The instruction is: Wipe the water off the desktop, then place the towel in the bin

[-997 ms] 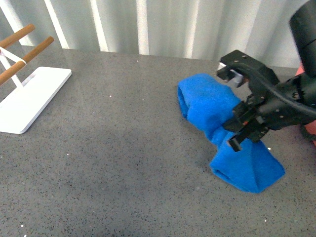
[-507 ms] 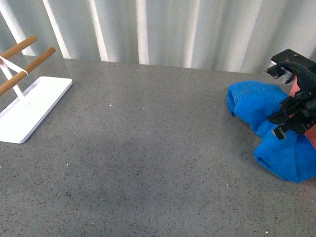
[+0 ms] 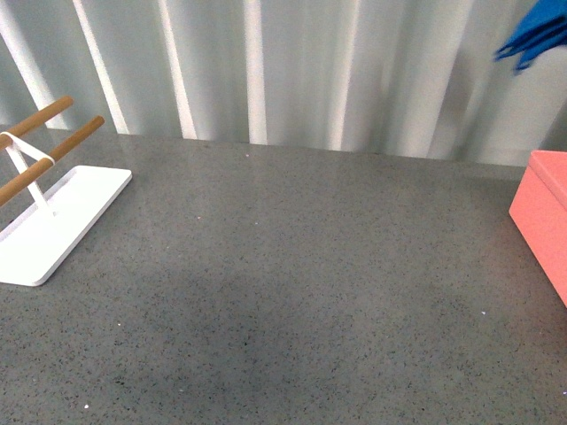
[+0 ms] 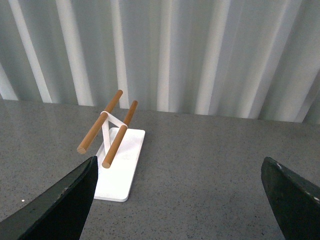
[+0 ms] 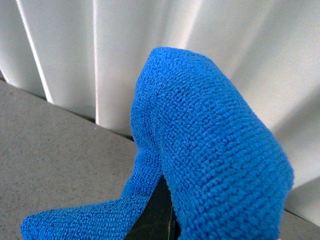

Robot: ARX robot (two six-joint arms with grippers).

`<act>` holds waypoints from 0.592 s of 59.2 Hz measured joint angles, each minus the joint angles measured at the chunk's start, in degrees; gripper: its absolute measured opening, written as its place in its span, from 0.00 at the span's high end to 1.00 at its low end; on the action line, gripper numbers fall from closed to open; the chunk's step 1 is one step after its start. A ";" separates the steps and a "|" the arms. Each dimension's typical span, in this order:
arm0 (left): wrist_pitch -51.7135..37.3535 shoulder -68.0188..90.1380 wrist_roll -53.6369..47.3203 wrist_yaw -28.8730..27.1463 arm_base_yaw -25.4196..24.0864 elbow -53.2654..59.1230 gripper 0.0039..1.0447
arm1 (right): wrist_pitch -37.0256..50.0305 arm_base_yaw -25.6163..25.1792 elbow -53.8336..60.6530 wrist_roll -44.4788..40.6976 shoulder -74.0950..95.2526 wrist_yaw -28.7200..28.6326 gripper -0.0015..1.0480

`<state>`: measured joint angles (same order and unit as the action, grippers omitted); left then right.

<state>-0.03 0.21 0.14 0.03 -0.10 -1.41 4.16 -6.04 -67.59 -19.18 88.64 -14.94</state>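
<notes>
Compared with half a second earlier, the towel (image 3: 539, 35) is no longer seen lying on the desktop (image 3: 283, 292); it is raised clear of the surface and shown at the upper right corner of the front view, higher than the bin (image 3: 545, 212) at the right edge. The right arm is no longer seen in the front view. In the right wrist view, the right gripper (image 5: 161, 215) is closed on the towel, with only a dark sliver visible beneath the bunched cloth. The left gripper (image 4: 178, 165) is spread wide and holds nothing; the white rack (image 4: 120, 165) is seen beyond it.
</notes>
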 joint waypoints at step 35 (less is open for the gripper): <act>0.00 0.00 0.00 0.00 0.00 0.00 0.06 | -4.66 -17.66 8.15 -1.86 5.16 -6.08 0.96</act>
<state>-0.03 0.21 0.14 0.03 -0.10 -1.41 -0.49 -23.70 -59.44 -21.04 93.80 -21.02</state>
